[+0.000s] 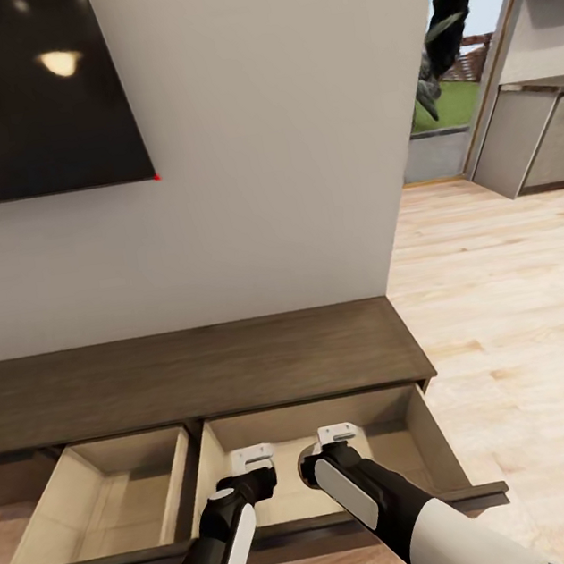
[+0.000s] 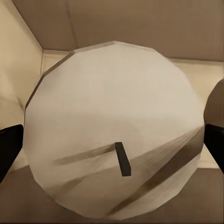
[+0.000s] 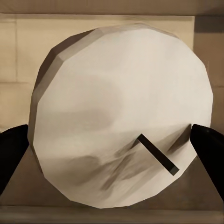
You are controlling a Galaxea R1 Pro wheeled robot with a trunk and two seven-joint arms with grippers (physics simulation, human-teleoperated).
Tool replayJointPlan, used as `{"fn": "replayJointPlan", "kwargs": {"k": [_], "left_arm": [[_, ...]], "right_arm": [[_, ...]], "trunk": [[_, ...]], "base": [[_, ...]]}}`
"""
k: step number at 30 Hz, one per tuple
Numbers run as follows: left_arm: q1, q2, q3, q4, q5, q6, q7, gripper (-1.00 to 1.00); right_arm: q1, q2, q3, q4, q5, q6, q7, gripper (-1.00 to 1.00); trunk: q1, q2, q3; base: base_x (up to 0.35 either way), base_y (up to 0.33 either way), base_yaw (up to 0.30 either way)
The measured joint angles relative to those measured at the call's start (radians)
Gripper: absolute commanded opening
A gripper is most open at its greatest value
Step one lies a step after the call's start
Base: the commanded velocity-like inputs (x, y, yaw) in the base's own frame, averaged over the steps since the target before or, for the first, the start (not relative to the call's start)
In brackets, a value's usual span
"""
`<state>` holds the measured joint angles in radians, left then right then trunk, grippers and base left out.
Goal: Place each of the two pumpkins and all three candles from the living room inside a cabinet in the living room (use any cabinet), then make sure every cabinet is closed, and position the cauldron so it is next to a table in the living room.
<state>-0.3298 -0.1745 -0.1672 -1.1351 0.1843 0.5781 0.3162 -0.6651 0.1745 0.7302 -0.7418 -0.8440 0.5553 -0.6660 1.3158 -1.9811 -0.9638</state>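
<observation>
— Where are the candles?

— One in each of my grippers. The left wrist view looks straight down on an off-white candle with a short dark wick, my left fingers dark at either side of it, closed against it. The right wrist view gives the same for the other candle: my right fingers are clamped on its sides.

— And from the head?

— The candles themselves are mostly hidden there. I see my left gripper and right gripper side by side, both pointing down into the right-hand open drawer of the dark brown cabinet. A rounded dark edge shows just left of my right wrist; I cannot tell what it is. The wrist views show the pale beige drawer floor under each candle.

— How much room is there?

— The drawer walls stand well clear right of my right arm; the divider is near my left arm. A second drawer lies open to the left. Above the cabinet's flat top hangs a dark screen on the wall, and wooden floor stretches right towards grey cupboards.
</observation>
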Motion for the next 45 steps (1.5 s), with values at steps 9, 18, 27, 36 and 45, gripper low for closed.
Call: {"fn": "replayJointPlan", "kwargs": {"k": [9,18,27,36,45], "left_arm": [[0.000,0.000,0.000,0.000,0.001,0.000,0.000,-1.00],[0.000,0.000,0.000,0.000,0.000,-0.001,0.000,-1.00],[0.000,0.000,0.000,0.000,0.000,-0.001,0.003,-1.00],[0.000,0.000,0.000,0.000,0.000,-0.003,0.006,-1.00],[0.000,0.000,-0.001,0.000,0.000,-0.003,0.006,-1.00]], "right_arm": [[0.000,0.000,0.000,-0.001,0.000,0.000,0.003,-1.00],[0.000,0.000,0.000,-0.001,0.000,0.001,0.005,-1.00],[0.001,0.000,0.000,-0.002,0.000,-0.001,0.005,-1.00],[0.000,0.000,0.021,0.002,0.000,-0.001,0.005,-1.00],[-0.001,0.000,0.028,-0.001,0.000,-0.042,-0.007,-1.00]], "trunk": [[0.000,0.000,0.000],[0.004,-0.007,-0.003],[0.038,-0.070,-0.031],[0.073,-0.133,-0.059],[0.107,-0.196,-0.088]], "base": [[0.059,0.120,0.000],[0.019,0.052,0.000],[0.000,0.000,0.000],[0.000,0.000,0.000],[0.000,0.000,0.000]]}}
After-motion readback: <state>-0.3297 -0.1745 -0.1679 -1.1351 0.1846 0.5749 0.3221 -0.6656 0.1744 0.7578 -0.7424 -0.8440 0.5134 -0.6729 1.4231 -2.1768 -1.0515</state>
